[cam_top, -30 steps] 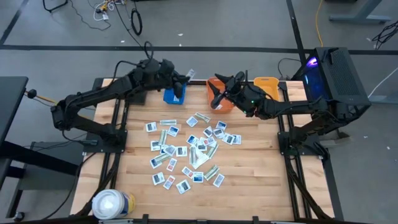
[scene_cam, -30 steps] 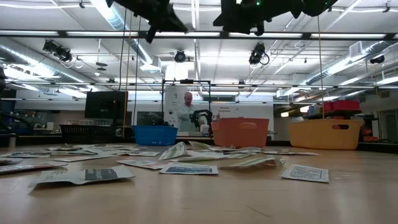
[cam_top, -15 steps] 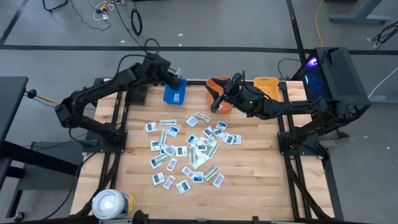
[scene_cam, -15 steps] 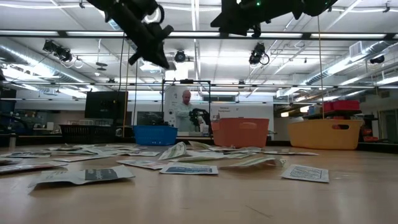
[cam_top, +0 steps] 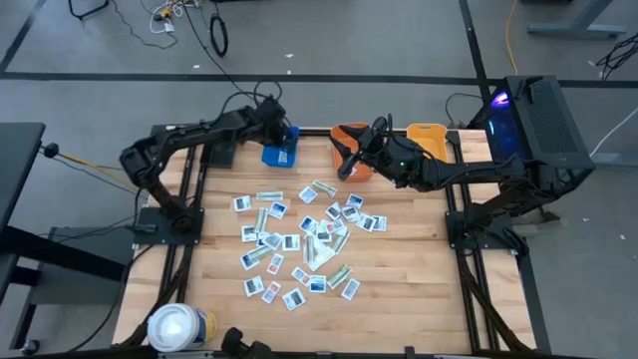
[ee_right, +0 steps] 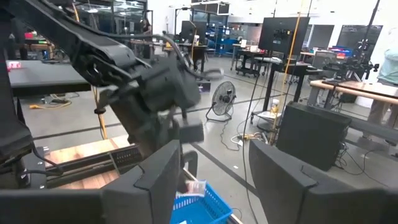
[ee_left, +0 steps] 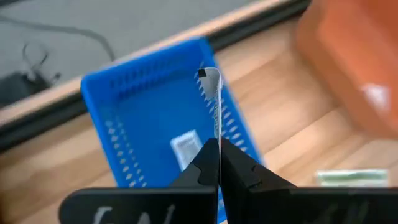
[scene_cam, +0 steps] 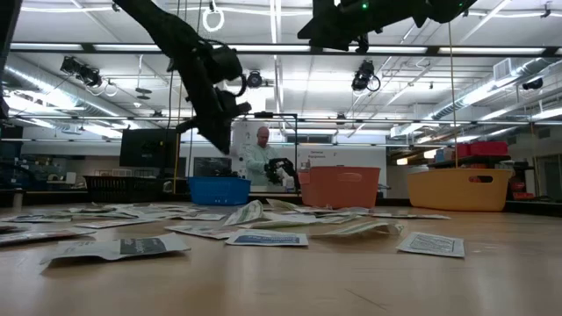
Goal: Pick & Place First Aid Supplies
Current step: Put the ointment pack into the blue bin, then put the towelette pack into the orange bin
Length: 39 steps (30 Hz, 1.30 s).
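Left gripper (ee_left: 219, 163) pinching a packet (ee_left: 213, 102) over the blue bin (ee_left: 146, 118) — I'd release centred | right gripper (cam_top: 349, 160) part-open, empty, above the orange bin (cam_top: 351, 136)

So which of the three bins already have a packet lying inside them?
The blue and orange bins. A white packet lies on the blue bin's floor, right under the left gripper, which pinches another packet above it. The orange bin has one inside too; the yellow bin shows none.

The left hand (cam_top: 282, 133) has come back and down. A second ago it was higher up by the blue bin (cam_top: 280, 150). Now it hangs over the blue bin, pinching a thin white packet (ee_left: 214, 99). The left arm has folded in closer to the counter (cam_top: 399, 289) edge.
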Tool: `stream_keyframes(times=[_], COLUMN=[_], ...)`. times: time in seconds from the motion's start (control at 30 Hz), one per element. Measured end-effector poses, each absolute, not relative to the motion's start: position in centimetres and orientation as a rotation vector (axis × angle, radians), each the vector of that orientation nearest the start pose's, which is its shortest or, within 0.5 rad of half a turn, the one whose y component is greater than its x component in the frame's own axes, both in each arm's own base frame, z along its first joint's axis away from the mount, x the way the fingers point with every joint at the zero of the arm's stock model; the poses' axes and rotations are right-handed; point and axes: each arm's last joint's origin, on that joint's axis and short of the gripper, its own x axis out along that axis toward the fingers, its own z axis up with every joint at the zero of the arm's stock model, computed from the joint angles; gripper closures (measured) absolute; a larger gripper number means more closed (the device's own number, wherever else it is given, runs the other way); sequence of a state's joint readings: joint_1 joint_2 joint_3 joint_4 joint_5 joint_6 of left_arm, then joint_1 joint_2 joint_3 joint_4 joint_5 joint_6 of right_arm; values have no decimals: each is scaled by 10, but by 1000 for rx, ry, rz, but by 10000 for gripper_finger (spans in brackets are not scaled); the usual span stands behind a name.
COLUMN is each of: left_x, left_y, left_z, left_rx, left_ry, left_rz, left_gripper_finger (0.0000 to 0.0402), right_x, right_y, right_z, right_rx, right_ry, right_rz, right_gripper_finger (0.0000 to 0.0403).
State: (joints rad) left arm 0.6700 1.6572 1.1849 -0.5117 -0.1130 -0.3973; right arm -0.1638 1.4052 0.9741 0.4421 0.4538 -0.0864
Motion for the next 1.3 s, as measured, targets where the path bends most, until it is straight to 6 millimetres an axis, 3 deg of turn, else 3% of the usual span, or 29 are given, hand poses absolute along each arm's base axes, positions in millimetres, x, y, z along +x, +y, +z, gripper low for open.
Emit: stream_keyframes(times=[0.33, 0.67, 0.8, 1.0, 1.3], left_x=[272, 271, 269, 267, 263], left_y=[218, 216, 215, 203, 171], left_z=[204, 203, 204, 230, 298], left_rx=[-669, -763, -773, -771, -604], left_ry=[903, 911, 918, 835, 559], left_rz=[877, 858, 848, 782, 636], left_gripper_finger=[347, 165, 122, 116, 128], right_x=[312, 311, 311, 312, 307], right_y=[-64, -64, -64, -61, -56], right_z=[316, 309, 307, 299, 277], right_rx=[-83, -94, -98, -97, 10], right_ry=[22, 100, 127, 205, 415], right_rz=[-617, -612, -608, -476, -358], right_gripper_finger=[209, 209, 209, 209, 209])
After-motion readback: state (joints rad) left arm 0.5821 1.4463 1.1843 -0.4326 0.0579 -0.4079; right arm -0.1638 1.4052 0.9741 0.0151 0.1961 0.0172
